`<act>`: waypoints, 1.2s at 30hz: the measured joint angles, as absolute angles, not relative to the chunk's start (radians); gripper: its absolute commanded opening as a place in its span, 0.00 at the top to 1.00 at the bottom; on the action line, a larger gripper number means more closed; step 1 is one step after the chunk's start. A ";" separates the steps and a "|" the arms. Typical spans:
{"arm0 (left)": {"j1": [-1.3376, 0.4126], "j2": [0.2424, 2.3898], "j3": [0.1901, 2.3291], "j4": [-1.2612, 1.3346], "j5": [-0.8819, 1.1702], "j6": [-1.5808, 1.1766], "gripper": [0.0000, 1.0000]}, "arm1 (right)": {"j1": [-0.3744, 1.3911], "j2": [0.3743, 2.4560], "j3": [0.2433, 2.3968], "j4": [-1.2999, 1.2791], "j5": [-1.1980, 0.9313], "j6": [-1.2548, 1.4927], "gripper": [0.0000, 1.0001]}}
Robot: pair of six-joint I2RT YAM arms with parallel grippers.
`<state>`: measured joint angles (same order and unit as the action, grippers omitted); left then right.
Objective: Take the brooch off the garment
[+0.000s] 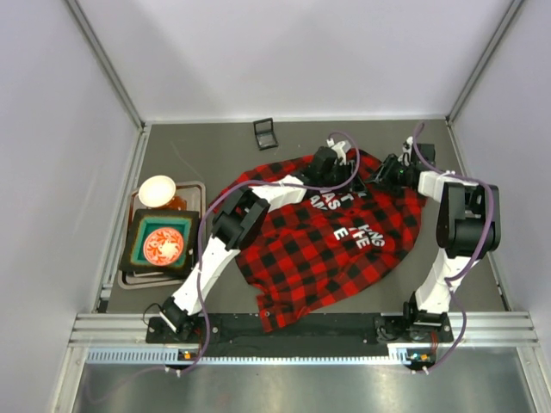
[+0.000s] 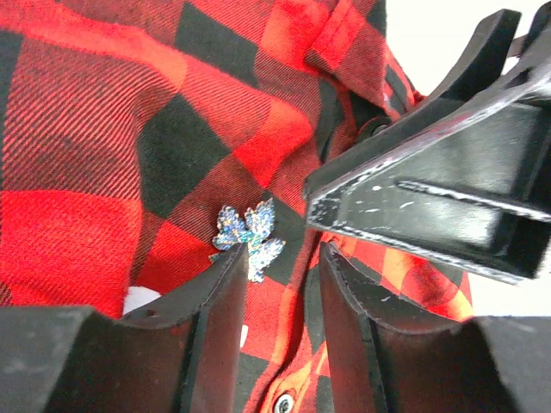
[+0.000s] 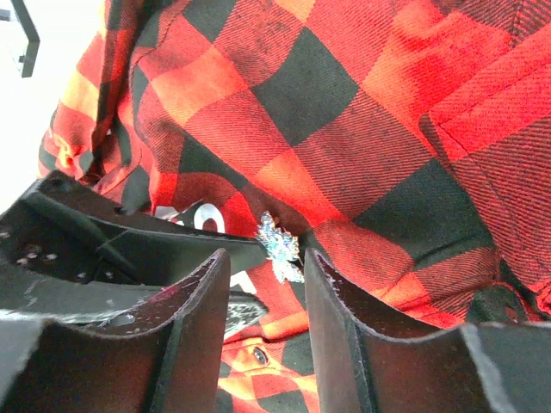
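Observation:
The garment [image 1: 336, 249], a red-and-black plaid shirt with white lettering, lies crumpled on the middle of the table. The brooch [image 2: 250, 237], a small sparkly pale-blue leaf, is pinned near the button placket. My left gripper [image 2: 280, 262] stands half-wide over the cloth, its left fingertip [image 2: 225, 275] against the brooch's lower edge. A ridge of fabric runs between its jaws. My right gripper [image 3: 265, 258] faces it from the other side, jaws apart, with the brooch [image 3: 280, 245] just beyond the gap. In the top view both grippers, left [image 1: 349, 176] and right [image 1: 377, 176], meet at the shirt's far edge.
A small black square box [image 1: 265, 133] sits beyond the shirt near the back wall. At the left, a tray [image 1: 125, 277] carries a white bowl [image 1: 157, 191] and a green square dish [image 1: 161, 245]. Side walls close in the table.

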<state>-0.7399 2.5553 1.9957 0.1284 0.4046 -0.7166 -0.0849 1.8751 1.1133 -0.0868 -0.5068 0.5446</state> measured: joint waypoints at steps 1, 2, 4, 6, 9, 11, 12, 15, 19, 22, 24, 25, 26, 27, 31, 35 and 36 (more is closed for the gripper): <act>-0.740 2.559 1.996 0.130 0.404 -0.719 0.58 | -0.085 1.875 1.113 -0.084 -0.509 0.546 0.60; -0.740 2.564 1.996 0.131 0.405 -0.726 0.58 | -0.086 1.876 1.113 -0.079 -0.511 0.547 0.60; -0.740 2.569 1.996 0.140 0.409 -0.732 0.59 | -0.086 1.877 1.113 -0.069 -0.516 0.551 0.60; -0.738 2.569 1.996 0.141 0.411 -0.735 0.59 | -0.086 1.883 1.113 -0.061 -0.519 0.554 0.60; -0.736 2.569 1.995 0.140 0.411 -0.735 0.59 | -0.086 1.904 1.113 -0.051 -0.521 0.562 0.60; -0.735 2.569 1.994 0.141 0.412 -0.735 0.59 | -0.086 1.915 1.113 -0.051 -0.523 0.566 0.61; -0.734 2.569 1.992 0.143 0.413 -0.735 0.59 | -0.086 1.921 1.113 -0.051 -0.526 0.569 0.61; -0.731 2.569 1.985 0.158 0.421 -0.736 0.59 | -0.087 1.938 1.113 -0.042 -0.537 0.579 0.63; -0.726 2.569 1.980 0.163 0.440 -0.735 0.53 | -0.088 1.953 1.113 -0.011 -0.561 0.598 0.64; -0.723 2.568 1.980 0.166 0.459 -0.730 0.48 | -0.088 1.972 1.113 0.025 -0.595 0.626 0.65; -0.722 2.566 1.981 0.164 0.467 -0.722 0.43 | -0.088 1.979 1.107 0.054 -0.612 0.644 0.65; -0.722 2.562 1.981 0.157 0.471 -0.714 0.43 | -0.088 1.980 1.103 0.065 -0.620 0.653 0.65; -0.722 2.559 1.981 0.151 0.476 -0.705 0.43 | -0.088 1.982 1.099 0.073 -0.628 0.659 0.65; -0.722 2.554 1.981 0.140 0.478 -0.692 0.43 | -0.088 1.985 1.095 0.084 -0.638 0.668 0.65; -0.722 2.533 1.981 0.068 0.468 -0.627 0.50 | -0.088 1.986 1.079 0.105 -0.665 0.694 0.65; -0.722 2.517 1.981 -0.007 0.437 -0.554 0.50 | -0.088 1.986 1.052 0.139 -0.696 0.728 0.65; -0.722 2.513 1.981 -0.022 0.428 -0.538 0.49 | -0.088 1.986 1.046 0.149 -0.704 0.737 0.65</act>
<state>-0.7223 2.5126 1.9812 -0.0216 0.4282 -0.5381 -0.0879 1.9858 1.0458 0.1493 -0.7036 0.7368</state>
